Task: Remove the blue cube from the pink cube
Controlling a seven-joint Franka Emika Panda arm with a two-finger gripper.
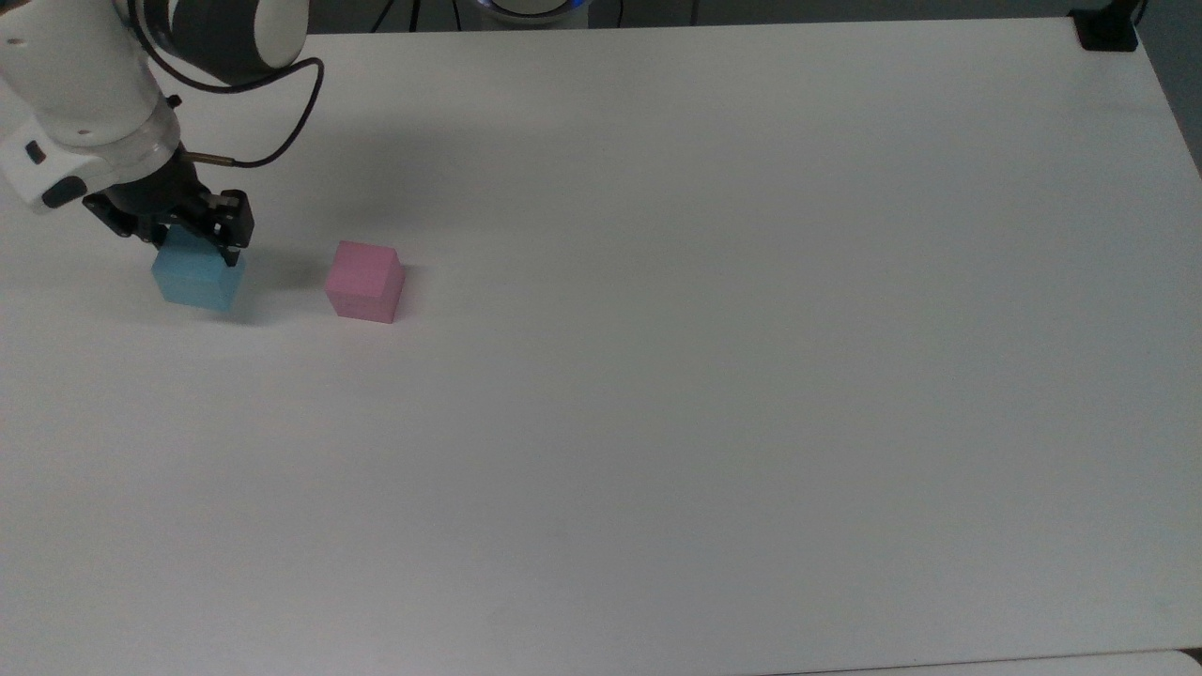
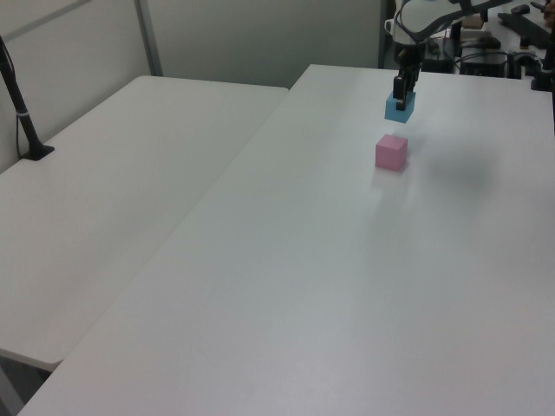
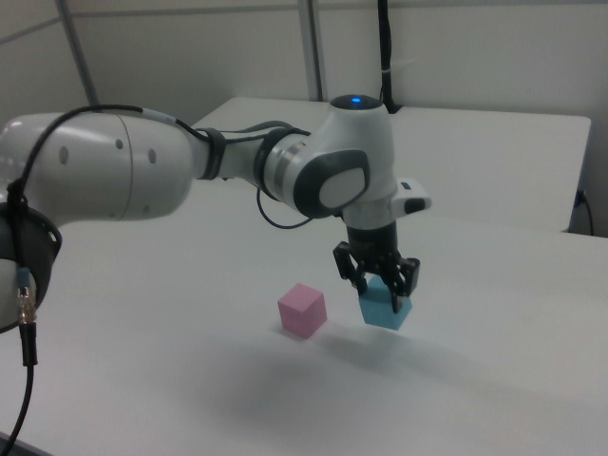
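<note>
The arm reaches down, its tool [image 1: 191, 246] pinching the one blue cube [image 1: 197, 275] beside the one pink cube [image 1: 364, 281] on the bench [image 1: 714, 357]

Counted: one blue cube [image 1: 195, 275], one pink cube [image 1: 364, 280], two cubes in all. One gripper [image 1: 183, 246]. Two white tables [image 2: 286, 286], side by side in the left view.
</note>
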